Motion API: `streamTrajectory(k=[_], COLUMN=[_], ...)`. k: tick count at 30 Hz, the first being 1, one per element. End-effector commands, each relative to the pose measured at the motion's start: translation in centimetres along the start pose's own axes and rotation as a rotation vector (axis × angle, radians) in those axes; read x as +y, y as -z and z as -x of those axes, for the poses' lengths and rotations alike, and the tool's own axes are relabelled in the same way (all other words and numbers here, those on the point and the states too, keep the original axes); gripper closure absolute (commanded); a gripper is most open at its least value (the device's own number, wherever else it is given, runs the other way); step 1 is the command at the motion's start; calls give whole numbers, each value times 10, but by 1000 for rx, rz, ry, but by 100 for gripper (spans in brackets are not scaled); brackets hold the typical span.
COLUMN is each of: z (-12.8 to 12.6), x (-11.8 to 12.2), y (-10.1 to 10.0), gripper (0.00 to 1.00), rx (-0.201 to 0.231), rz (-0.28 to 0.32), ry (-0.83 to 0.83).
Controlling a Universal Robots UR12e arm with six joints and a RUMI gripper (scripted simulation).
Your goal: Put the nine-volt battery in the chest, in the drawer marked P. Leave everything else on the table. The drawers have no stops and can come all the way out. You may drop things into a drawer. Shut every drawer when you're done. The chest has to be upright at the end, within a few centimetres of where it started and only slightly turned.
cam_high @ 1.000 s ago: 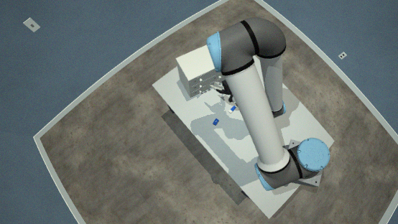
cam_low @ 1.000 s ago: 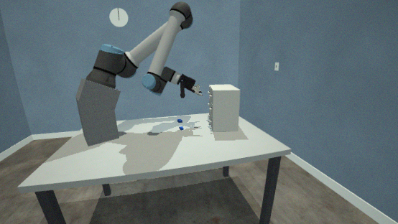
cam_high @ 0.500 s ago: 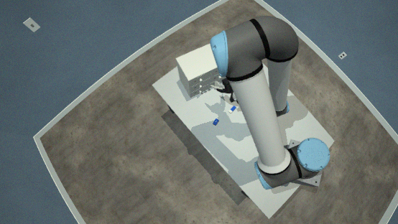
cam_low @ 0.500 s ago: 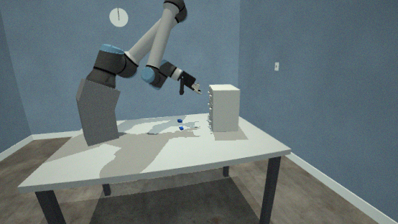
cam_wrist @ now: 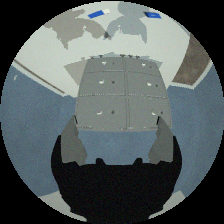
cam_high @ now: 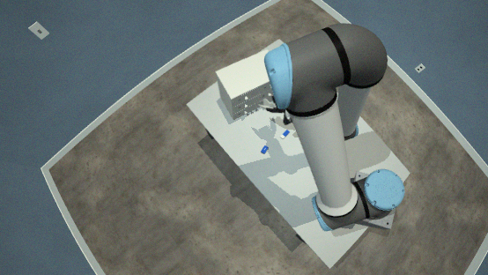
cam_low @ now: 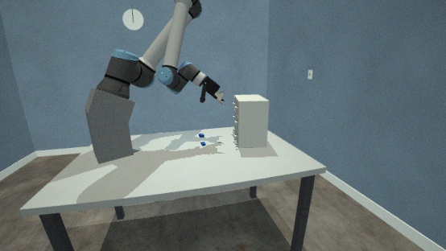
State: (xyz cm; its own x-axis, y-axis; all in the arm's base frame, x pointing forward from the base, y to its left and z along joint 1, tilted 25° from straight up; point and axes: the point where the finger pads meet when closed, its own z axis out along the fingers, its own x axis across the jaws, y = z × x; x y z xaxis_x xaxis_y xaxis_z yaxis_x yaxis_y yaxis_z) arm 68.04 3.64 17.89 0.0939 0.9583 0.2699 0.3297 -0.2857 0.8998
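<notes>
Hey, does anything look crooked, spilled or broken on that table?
No, nothing stands out. The chest is upright with no drawer visibly pulled out, and the two small blue things lie on the table.

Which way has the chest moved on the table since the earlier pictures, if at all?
No, the chest hasn't visibly moved against the table.
</notes>
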Motion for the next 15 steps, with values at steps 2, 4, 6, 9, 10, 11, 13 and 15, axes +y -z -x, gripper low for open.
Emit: streamTrajectory(k=[2,4,6,9,10,11,13,15], z=[0,0,0,0,0,0,0,0], x=[1,2,2,2,2,3,3,3], y=[3,5,7,10,11,12,14,15], gripper=[0,0,0,0,0,0,0,0], rx=[0,-1,0,-1,-1,-1,-1,-1], rz=[-37,-54,-72,-98,-107,-115,-133,-151], ry=[1,1,1,1,1,1,1,1])
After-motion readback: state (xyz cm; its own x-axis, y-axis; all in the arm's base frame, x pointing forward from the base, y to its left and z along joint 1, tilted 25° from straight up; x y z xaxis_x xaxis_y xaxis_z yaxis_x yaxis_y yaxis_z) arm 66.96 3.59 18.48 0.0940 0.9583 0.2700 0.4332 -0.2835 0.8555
